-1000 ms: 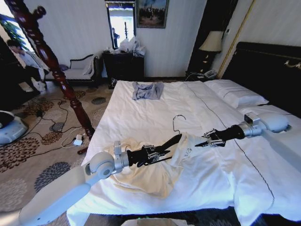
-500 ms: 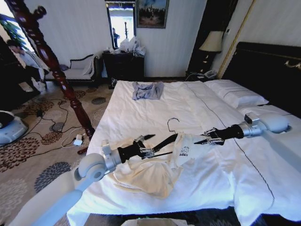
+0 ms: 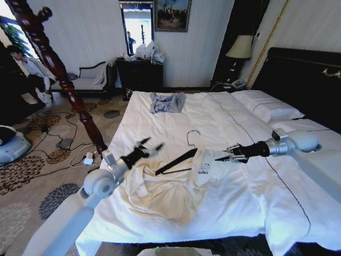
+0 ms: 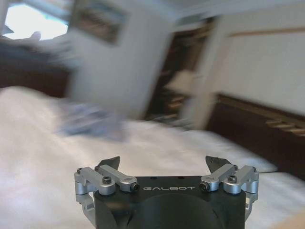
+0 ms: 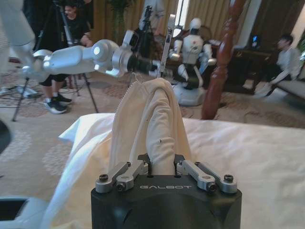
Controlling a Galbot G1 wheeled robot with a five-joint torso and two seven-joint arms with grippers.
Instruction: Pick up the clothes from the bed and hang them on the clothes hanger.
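Reading "GALBOT" on right hand (image 5: 162, 168) pinching cream clothes (image 5: 147, 119).

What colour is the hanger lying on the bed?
Black, with a thin silver wire hook. The clothes hanger shows best in the head view, lying against the cream clothes.

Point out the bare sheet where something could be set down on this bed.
Free: the white-sheeted bed right of the cream long-sleeved garment, toward the foot, and between the slim black hanger and the small blue-grey garment. Crowded: the left-middle, where the open left gripper hovers and the right gripper pinches cream fabric.
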